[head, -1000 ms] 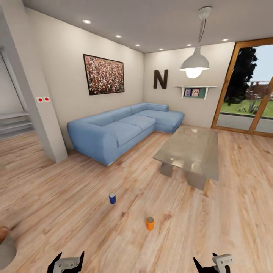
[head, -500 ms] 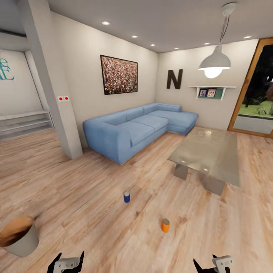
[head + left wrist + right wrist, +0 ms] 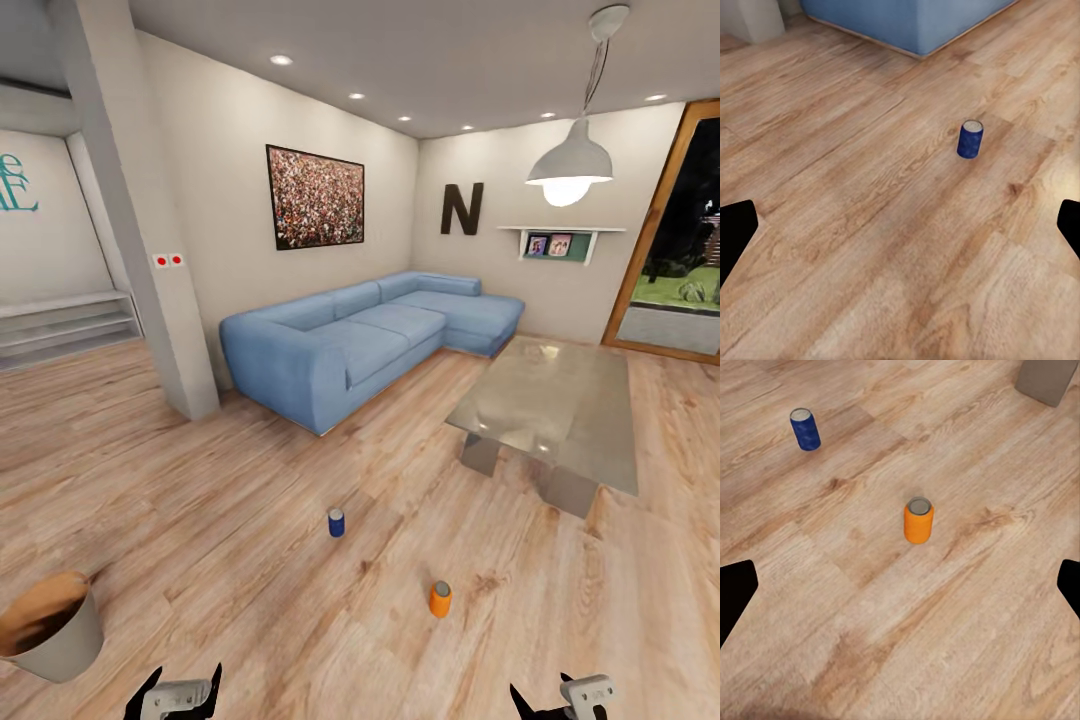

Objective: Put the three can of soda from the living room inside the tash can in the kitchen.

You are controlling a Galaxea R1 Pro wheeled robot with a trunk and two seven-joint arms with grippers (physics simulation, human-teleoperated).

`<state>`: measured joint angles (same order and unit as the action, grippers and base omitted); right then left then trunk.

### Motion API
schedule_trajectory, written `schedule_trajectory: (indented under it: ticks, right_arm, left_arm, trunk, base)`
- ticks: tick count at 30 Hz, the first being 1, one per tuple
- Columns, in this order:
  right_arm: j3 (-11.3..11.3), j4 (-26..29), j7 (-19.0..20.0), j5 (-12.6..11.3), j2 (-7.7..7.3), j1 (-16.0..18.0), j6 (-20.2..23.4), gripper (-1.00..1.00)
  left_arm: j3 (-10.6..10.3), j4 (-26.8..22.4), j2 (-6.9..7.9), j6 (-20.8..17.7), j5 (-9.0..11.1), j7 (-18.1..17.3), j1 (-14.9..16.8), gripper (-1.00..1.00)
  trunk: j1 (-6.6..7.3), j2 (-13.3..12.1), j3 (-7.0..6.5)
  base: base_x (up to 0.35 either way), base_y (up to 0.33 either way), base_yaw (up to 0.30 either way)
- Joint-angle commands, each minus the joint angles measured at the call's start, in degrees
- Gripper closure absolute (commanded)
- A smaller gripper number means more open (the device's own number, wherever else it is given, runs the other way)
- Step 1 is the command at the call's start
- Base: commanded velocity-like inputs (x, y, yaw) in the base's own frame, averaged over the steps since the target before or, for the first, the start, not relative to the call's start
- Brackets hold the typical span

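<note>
**Both grippers spread and empty, two cans upright on the living room floor**

Fingers of both grippers stand wide apart with nothing between them. From my head camera I see the left gripper [image 3: 180,693] and the right gripper [image 3: 560,697] low at the edge of the picture, each with its dark fingertips splayed outward. In the wrist pictures the tips show as black shapes at opposite edges, with bare floor between them.

On the wood plank floor [image 3: 250,500] in front of me stand two cans, both upright and well apart from each other. An orange soda can [image 3: 440,599] with a grey top stands nearer to me, on the right gripper's side. I see it near the middle of the right wrist picture [image 3: 918,520]. A blue can [image 3: 336,522] stands farther off, toward the blue sofa [image 3: 350,345], and it shows in the left wrist picture [image 3: 970,139] and the right wrist picture [image 3: 805,429]. Neither can touches a gripper.

The trash can [image 3: 48,625] stands on the floor on my left, near the left gripper, with a pale outer wall and a brown inside.

Beyond the cans, a glass table [image 3: 550,410] stands to the right of the sofa. A white pillar [image 3: 140,230] rises on the left, and a pendant lamp [image 3: 570,165] hangs above the table.
</note>
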<state>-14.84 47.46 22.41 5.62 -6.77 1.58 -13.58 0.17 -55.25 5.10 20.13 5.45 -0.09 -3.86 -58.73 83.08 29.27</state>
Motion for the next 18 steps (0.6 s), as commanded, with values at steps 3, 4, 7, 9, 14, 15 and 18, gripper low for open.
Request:
schedule_trajectory:
  ticks: [3, 4, 7, 9, 14, 15, 18]
  right_arm:
    - [0.05, 0.00, 0.00, 0.00, 0.02, 0.00, -0.04, -1.00]
    - [0.06, 0.00, 0.00, 0.00, 0.05, 0.00, -0.04, -1.00]
    - [0.07, -0.04, 0.00, 0.00, 0.07, 0.00, -0.04, -1.00]
    - [0.07, -0.05, 0.00, 0.00, 0.08, 0.00, -0.04, -1.00]
    - [0.07, -0.04, 0.00, 0.00, 0.09, 0.00, -0.04, -1.00]
    - [0.07, -0.03, 0.00, 0.00, 0.09, 0.00, -0.04, -1.00]
    - [0.07, -0.02, 0.00, 0.00, 0.09, 0.00, -0.04, -1.00]
  left_arm:
    - [0.00, 0.11, 0.00, 0.00, 0.00, 0.00, 0.02, -1.00]
    - [0.00, 0.13, 0.00, 0.00, 0.00, 0.00, 0.03, -1.00]
    - [0.00, 0.14, 0.00, 0.00, 0.00, 0.00, 0.01, -1.00]
    - [0.00, 0.14, 0.00, 0.00, 0.00, 0.00, 0.00, -1.00]
    - [-0.04, 0.14, 0.00, 0.01, -0.03, 0.00, 0.01, -1.00]
    - [-0.05, 0.14, 0.00, 0.03, -0.06, 0.00, 0.01, -1.00]
    - [-0.07, 0.14, 0.00, 0.04, -0.12, 0.00, 0.01, -1.00]
  trunk:
    - [0.00, 0.00, 0.06]
    - [0.00, 0.00, 0.11]
    - [0.00, 0.00, 0.25]
    - [0.00, 0.00, 0.33]
    - [0.00, 0.00, 0.45]
    - [0.00, 0.00, 0.46]
    - [0.00, 0.00, 0.48]
  base:
    - [0.000, 0.000, 0.047]
    - [0.000, 0.000, 0.111]
    - [0.000, 0.000, 0.161]
    - [0.000, 0.000, 0.189]
    - [0.000, 0.000, 0.217]
    - [0.000, 0.000, 0.229]
    - [0.000, 0.000, 0.234]
